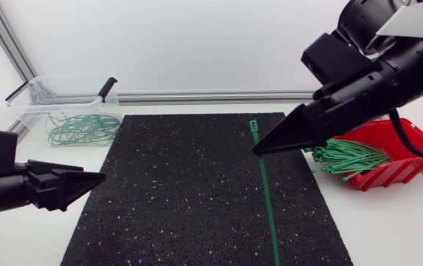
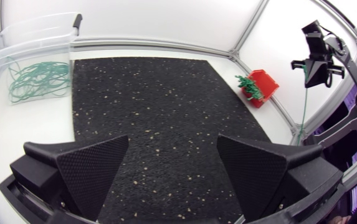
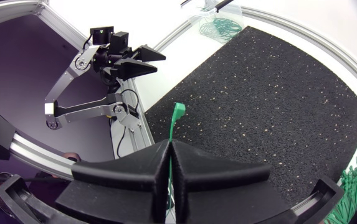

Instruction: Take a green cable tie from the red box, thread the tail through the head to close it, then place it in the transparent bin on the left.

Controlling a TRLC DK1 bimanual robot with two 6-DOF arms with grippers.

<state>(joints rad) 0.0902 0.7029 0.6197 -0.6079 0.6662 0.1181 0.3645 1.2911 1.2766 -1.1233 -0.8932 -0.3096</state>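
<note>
Hanging at middle right, the tie is gripped near its head by the right pincer. The left pincer, wide apart at lower left, should be brought to its tail.

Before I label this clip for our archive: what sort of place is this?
Probably a robotics lab bench: a black mat on a white table, a red box of green cable ties, a transparent bin.
</note>
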